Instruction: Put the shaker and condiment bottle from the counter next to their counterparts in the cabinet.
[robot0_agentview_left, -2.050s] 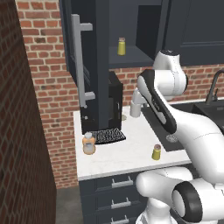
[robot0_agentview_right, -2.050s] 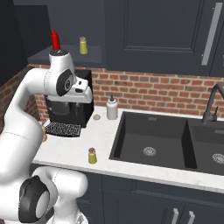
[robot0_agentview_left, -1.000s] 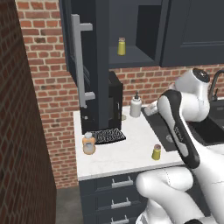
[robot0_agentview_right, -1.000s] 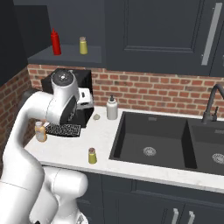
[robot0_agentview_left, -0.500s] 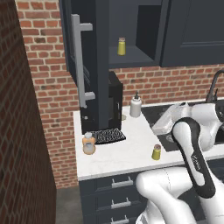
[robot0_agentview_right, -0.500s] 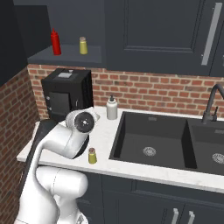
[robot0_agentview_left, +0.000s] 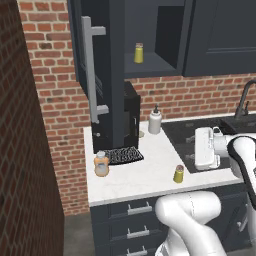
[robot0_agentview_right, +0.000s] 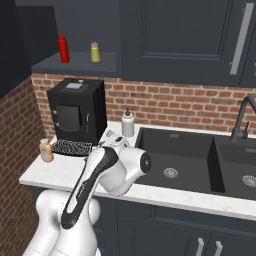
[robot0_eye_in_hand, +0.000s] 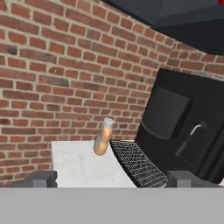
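Shaker (robot0_agentview_left: 178, 174) and condiment bottle (robot0_agentview_left: 101, 164) both on the counter (robot0_agentview_left: 145, 172), shaker near the front edge, bottle far left by the brick wall; neither yet in the cabinet (robot0_agentview_left: 150, 64); pincer (robot0_eye_in_hand: 113, 178) wide open, empty, facing the bottle.

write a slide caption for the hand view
Open pincer looks across the white counter toward the orange condiment bottle beside a black grille tray, brick wall behind.
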